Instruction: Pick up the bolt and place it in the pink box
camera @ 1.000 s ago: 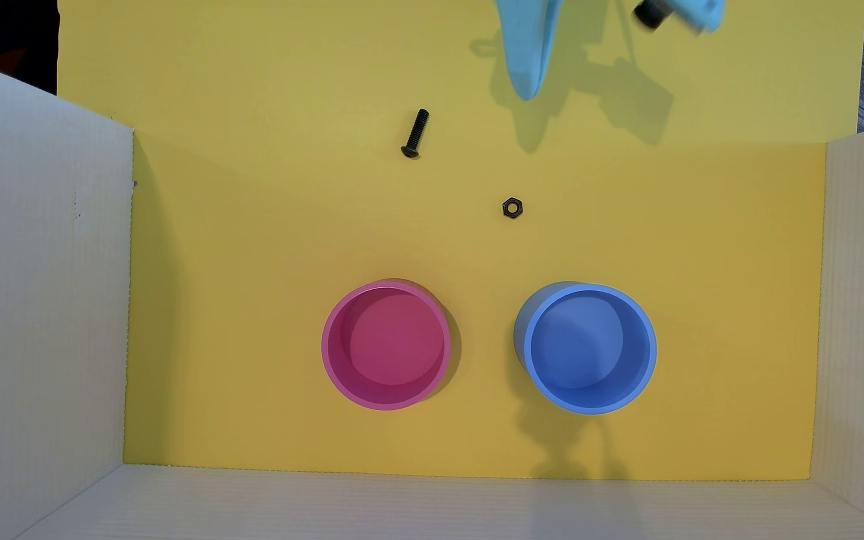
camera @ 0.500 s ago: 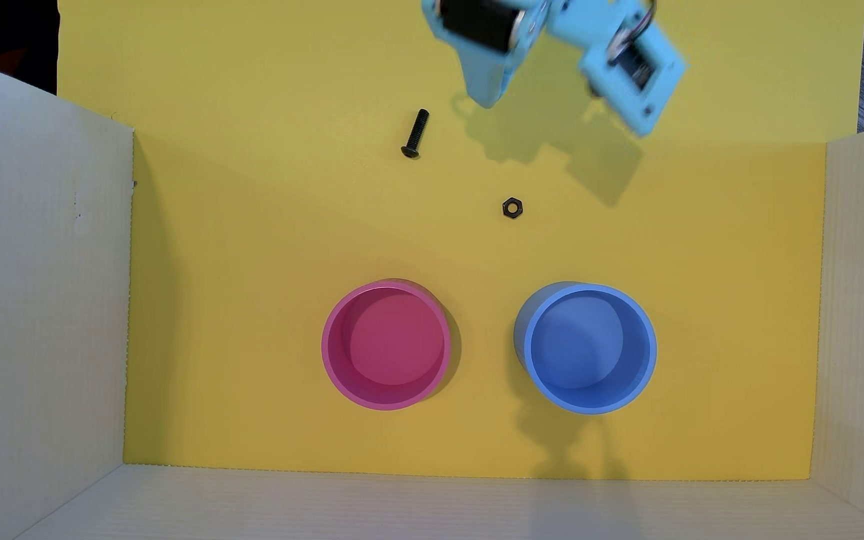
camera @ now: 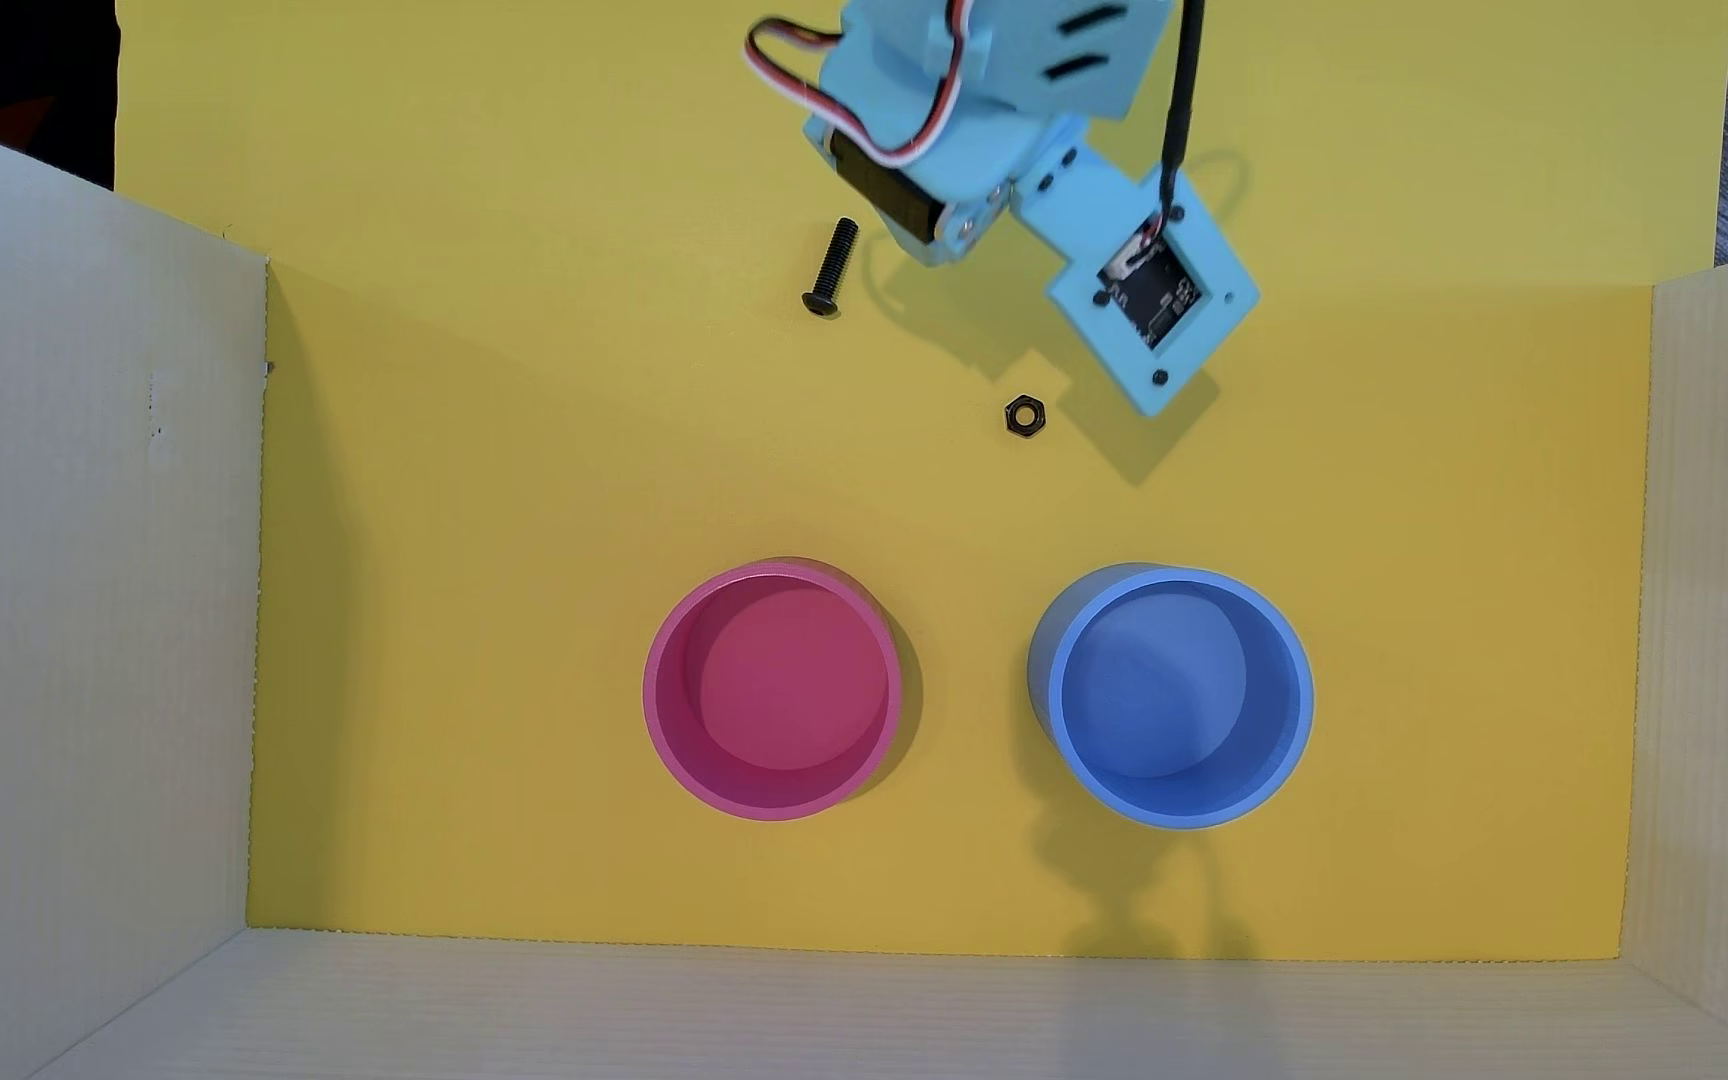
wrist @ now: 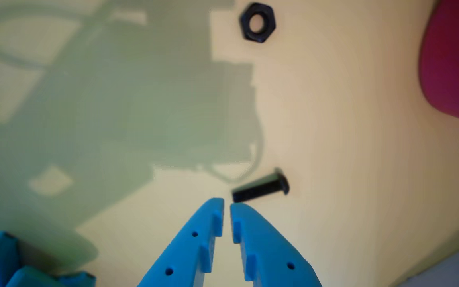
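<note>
While barely parted, hand just short of bolt.

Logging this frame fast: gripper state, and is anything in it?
Gripper: shut, only a sliver between the tips, holding nothing; the bolt lies on the yellow floor just beyond them.

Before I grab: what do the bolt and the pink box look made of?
Bolt: looks like black-finished metal, dull dark surface with fine threads along the shaft and a rounded head. Blurred in the wrist view, so steel is only a guess.

Pink box: appears to be matte plastic, with uniform magenta colour, a thin even rim and no gloss.
</note>
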